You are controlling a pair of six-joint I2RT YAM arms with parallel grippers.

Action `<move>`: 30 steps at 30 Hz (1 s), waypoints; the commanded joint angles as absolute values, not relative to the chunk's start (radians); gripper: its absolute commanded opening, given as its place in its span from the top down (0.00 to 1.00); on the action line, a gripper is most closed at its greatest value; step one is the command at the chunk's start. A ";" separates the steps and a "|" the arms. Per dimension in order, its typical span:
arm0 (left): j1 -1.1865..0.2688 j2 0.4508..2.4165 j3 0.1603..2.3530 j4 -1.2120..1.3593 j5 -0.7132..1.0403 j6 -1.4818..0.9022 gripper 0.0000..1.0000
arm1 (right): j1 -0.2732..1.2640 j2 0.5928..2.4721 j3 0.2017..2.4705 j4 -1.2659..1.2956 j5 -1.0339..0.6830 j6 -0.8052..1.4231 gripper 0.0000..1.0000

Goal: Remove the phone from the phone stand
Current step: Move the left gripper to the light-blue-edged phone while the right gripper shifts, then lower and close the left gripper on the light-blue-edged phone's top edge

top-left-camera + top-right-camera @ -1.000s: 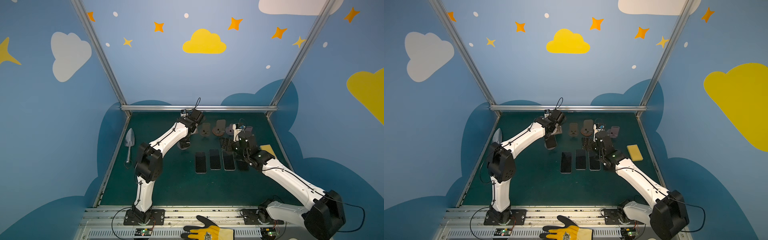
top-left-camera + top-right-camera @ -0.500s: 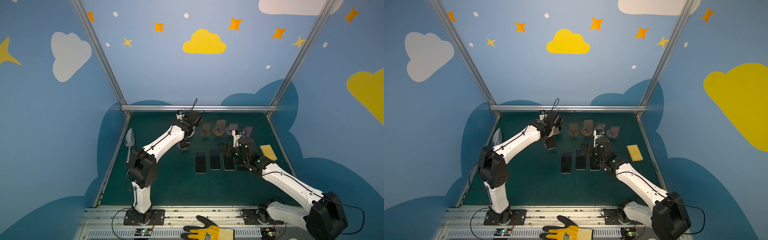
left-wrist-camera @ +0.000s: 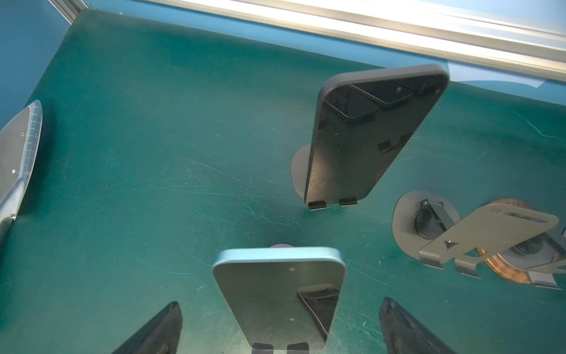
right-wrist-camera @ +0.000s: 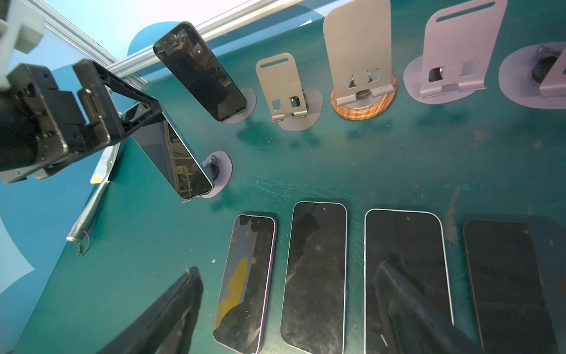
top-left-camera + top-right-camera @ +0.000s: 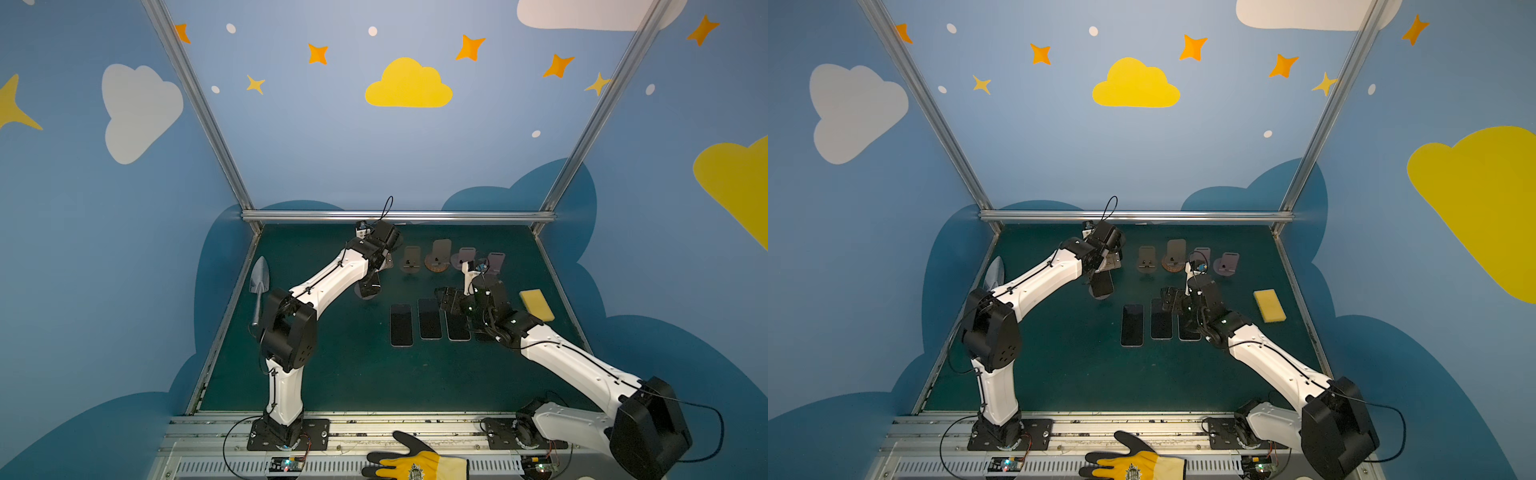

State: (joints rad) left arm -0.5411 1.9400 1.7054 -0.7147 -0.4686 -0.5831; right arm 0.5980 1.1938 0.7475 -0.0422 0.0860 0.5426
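my left fingers [image 3: 159, 331] stand wide open, empty, either side of the blue-edged phone [image 3: 275, 300]; i'd close squarely on its edges, then lift clear of the phone stand [image 4: 225, 174] lip (right fingers [image 4: 171, 312] open, empty too).

Green table [image 5: 353, 374]: four phones [image 5: 429, 318] lie flat side by side just right of centre; stands [image 5: 436, 255] line 12 o'clock; sponge [image 5: 536, 304] at 3; trowel [image 5: 259, 278] at 9.
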 commanded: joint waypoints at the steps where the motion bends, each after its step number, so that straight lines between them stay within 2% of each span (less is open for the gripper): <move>1: -0.531 1.965 1.724 -0.731 -0.491 -0.598 0.00 | 0.607 1.214 0.749 -0.028 0.095 0.543 0.12; 7: -0.509 1.983 1.732 -0.700 -0.402 -0.567 0.01 | 0.614 1.234 0.754 -0.031 0.104 0.543 0.12; 15: -0.491 2.007 1.753 -0.719 -0.421 -0.557 0.06 | 0.618 1.243 0.753 -0.030 0.103 0.549 0.12; 30: -0.491 2.030 1.763 -0.686 -0.412 -0.510 0.24 | 0.620 1.252 0.756 -0.031 0.102 0.552 0.12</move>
State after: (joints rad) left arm -0.4919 2.0060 1.7290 -0.6769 -0.4068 -0.5320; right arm 0.6155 1.2461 0.7479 -0.0410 0.0914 0.5461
